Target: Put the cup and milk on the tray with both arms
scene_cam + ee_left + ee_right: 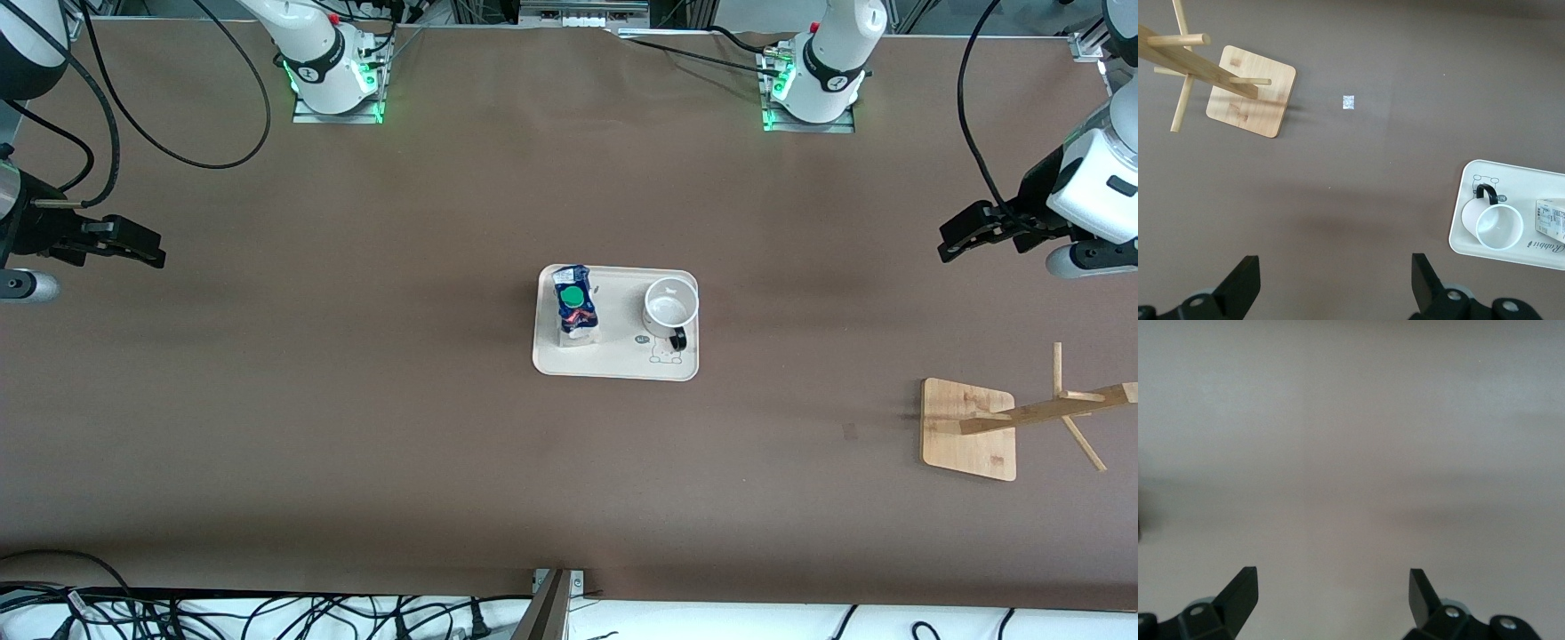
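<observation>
The cream tray (616, 360) lies at the middle of the table. The milk (575, 305) stands on it toward the right arm's end, green cap up. The cup (669, 307) stands upright on it toward the left arm's end, black handle toward the front camera. In the left wrist view the tray (1471, 193), the cup (1495, 225) and part of the milk (1551, 217) show. My left gripper (949, 244) (1335, 280) is open and empty over bare table at the left arm's end. My right gripper (153, 252) (1333, 590) is open and empty over bare table at the right arm's end.
A wooden rack with a square base (967, 428) and slanted pegs stands near the left arm's end, nearer the front camera than the tray; it also shows in the left wrist view (1251, 100). A small pale scrap (1349, 102) lies on the table beside it.
</observation>
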Controlling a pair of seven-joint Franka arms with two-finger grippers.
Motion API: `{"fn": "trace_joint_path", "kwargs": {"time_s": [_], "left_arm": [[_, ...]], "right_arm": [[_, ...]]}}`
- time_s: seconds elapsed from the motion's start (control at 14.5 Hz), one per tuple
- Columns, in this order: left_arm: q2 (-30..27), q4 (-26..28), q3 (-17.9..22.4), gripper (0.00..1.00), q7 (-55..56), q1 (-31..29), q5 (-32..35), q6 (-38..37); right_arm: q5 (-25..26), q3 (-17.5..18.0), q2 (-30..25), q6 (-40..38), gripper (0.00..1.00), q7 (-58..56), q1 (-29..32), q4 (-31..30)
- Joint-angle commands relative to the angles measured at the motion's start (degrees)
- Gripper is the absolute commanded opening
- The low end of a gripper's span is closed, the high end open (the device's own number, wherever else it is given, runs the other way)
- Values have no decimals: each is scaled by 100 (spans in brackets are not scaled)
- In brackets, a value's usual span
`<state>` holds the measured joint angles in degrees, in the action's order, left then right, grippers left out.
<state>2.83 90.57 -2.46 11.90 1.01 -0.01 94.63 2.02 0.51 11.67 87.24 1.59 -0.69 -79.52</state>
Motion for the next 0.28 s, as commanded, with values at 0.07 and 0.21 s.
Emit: {"fn": "trace_joint_path", "kwargs": {"time_s": [0.07,0.21], "left_arm": [[86,-171,9,100,-100,39,97,-41],[86,-171,0,100,-57,48,97,-58]], "right_arm": [[-8,-7,63,-101,100,-97,-10,156],[-8,-7,63,-101,100,-106,-1,156]]}}
